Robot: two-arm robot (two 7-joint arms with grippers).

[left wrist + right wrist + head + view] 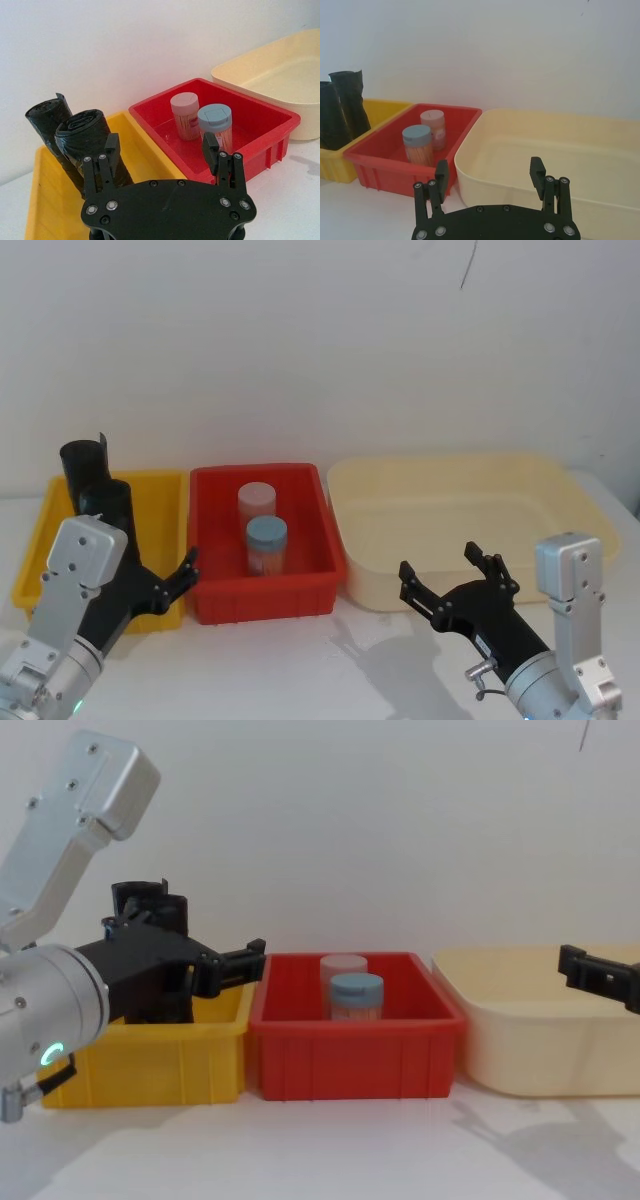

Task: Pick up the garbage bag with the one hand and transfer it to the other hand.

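- the garbage bag (85,131) is a fat black roll, glossy and crinkly, leaning in the yellow bin (40,200) on the left, right beside a slimmer black roll (44,117)
- left gripper (160,145) hovers at that bin's near side, fingers wide apart, holding nothing
- right gripper (489,170) hangs near the cream tub (545,145) on the right, fingers apart too

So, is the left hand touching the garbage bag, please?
Cannot tell: in the left wrist view a finger of the left hand overlaps the garbage bag, hiding any gap.
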